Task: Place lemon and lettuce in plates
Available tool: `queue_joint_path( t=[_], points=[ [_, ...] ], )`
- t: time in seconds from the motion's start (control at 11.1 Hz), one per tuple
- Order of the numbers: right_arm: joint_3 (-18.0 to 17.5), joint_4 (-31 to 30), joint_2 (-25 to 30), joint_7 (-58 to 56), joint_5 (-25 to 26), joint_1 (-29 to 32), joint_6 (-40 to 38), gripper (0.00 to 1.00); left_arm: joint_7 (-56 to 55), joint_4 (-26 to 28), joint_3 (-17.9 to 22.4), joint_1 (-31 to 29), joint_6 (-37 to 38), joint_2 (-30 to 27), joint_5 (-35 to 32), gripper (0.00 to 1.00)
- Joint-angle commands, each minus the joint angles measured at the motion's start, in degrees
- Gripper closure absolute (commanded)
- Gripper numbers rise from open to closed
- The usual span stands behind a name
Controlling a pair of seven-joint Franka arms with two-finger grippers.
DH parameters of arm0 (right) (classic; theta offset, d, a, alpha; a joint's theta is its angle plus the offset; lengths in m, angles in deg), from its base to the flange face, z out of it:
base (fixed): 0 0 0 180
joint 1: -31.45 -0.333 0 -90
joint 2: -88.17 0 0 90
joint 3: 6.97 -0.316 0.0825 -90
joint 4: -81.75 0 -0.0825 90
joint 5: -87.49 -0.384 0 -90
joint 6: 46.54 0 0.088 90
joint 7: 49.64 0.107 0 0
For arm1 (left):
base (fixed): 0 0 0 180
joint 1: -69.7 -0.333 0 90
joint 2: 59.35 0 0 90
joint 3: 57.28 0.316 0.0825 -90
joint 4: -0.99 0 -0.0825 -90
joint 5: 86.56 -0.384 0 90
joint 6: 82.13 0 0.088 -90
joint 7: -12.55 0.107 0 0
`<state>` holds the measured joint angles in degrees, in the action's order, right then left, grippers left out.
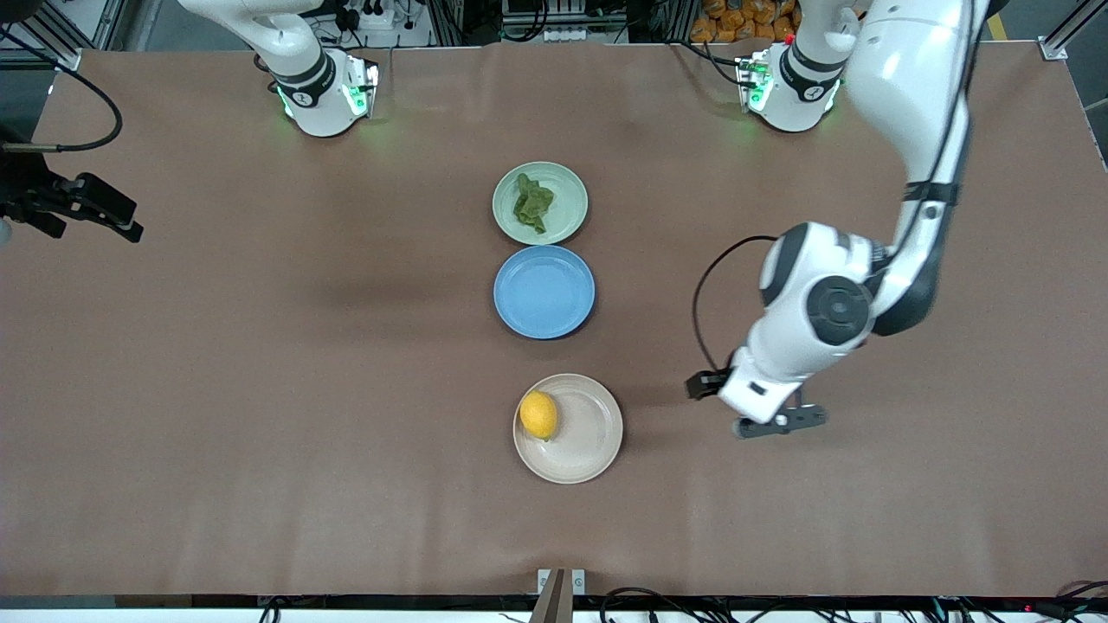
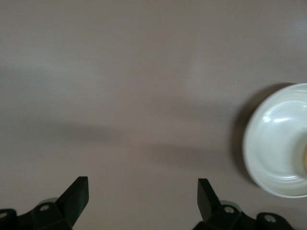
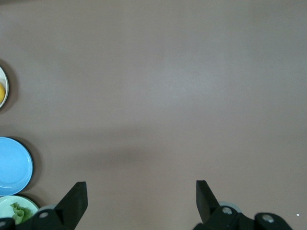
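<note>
Brown cloth covers the surface [image 1: 260,389] you are working on, and three plates sit in a row down its middle. Your lettuce [image 1: 532,203] lies in the mint green plate [image 1: 569,199], the one closest to the arm bases. Just beside that, nearer the front camera, sits the blue plate [image 1: 544,291] with nothing in it. Nearer still, a little apart, you have the cream-beige plate [image 1: 589,428] with the lemon [image 1: 537,414] resting inside, against its rim on the right arm's side.

Your left end effector [image 1: 779,422] hangs over bare cloth beside the cream-beige plate, toward the left arm's end of the surface; its fingers [image 2: 76,196] are spread wide and released, gripping nothing. Your right end effector [image 1: 104,212] is over the right arm's end of the surface, well apart from the plates; its fingers [image 3: 76,199] are likewise parted and grasp nothing, as the right wrist view shows.
</note>
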<state>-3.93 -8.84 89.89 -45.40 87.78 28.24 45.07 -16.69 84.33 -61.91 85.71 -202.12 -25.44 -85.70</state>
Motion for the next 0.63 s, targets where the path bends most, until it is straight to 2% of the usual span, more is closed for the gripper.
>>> queue_joint_path(
  t=[0.0, 0.27, 0.36, 0.54],
  points=[
    [0.8, 0.6, 0.2, -1.2, -0.8, -1.3, -1.1, 0.0, 1.0, 9.3, -0.6, -5.3, 5.1, -8.9, -0.8, 0.0],
    [0.8, 0.1, 0.5, -1.2, -0.8, -1.4, -1.5, 0.0, 2.7, 22.1, -0.8, -9.4, 4.9, -18.6, -0.8, 0.0],
    [0.7, 0.1, 0.5, -1.2, -0.9, -1.6, -1.7, 0.0, 6.7, 25.9, -0.9, -11.4, 4.6, -21.7, -0.4, 0.0],
    [0.6, 0.2, 0.7, -1.2, -1.0, -1.6, -1.7, 0.0, 13.8, 30.5, -0.8, -14.8, 4.5, -25.6, 3.0, 0.0]
  ],
)
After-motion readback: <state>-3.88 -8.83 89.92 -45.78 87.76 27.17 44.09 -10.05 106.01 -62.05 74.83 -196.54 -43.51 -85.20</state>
